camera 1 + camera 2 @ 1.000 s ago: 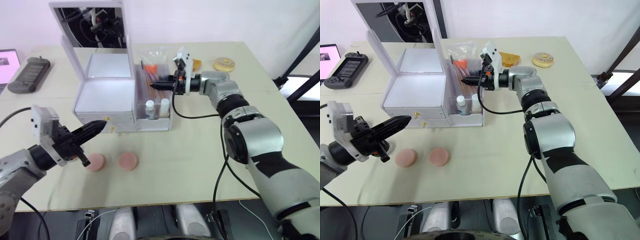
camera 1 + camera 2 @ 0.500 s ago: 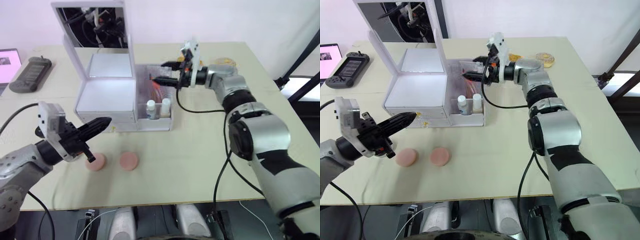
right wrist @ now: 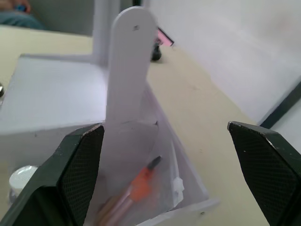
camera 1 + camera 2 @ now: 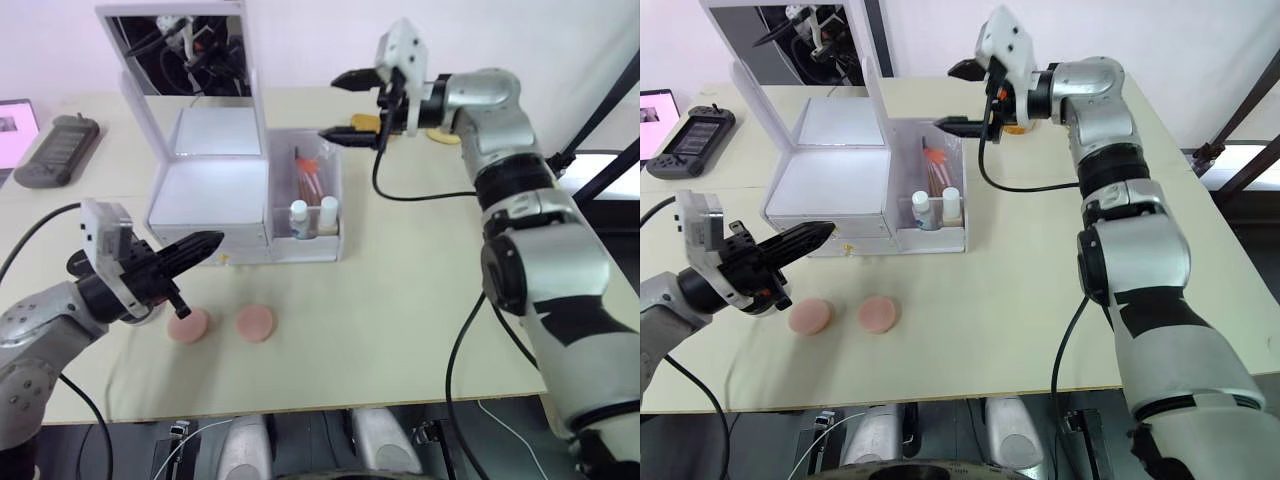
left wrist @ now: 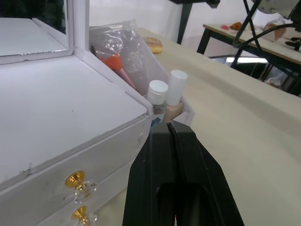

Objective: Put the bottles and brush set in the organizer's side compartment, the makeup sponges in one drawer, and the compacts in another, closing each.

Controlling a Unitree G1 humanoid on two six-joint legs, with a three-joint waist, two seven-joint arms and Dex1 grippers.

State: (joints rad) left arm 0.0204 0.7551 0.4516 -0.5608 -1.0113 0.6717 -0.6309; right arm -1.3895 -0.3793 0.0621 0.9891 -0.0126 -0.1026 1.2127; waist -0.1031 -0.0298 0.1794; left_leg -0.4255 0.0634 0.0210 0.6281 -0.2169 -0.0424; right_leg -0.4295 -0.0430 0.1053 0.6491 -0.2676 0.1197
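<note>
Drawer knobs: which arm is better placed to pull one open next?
Left, probably. Its shut tool points at the gold drawer knobs, close by, while the right tool, open, hovers above the side compartment.

A pale wooden table (image 4: 400, 300) carries everything; a white organizer (image 4: 215, 195) with a raised mirror lid stands toward its far left part, its clear side compartment on the right side and two drawers with gold knobs in front; two round pink sponges (image 4: 222, 324) lie side by side, apart from each other, on the bare top near the front edge, in front of the drawers; a dark handheld game console (image 4: 58, 148) lies near the far left edge; a yellow bread-shaped piece and a toy donut sit at the far side, right of the organizer and well apart from it.
</note>
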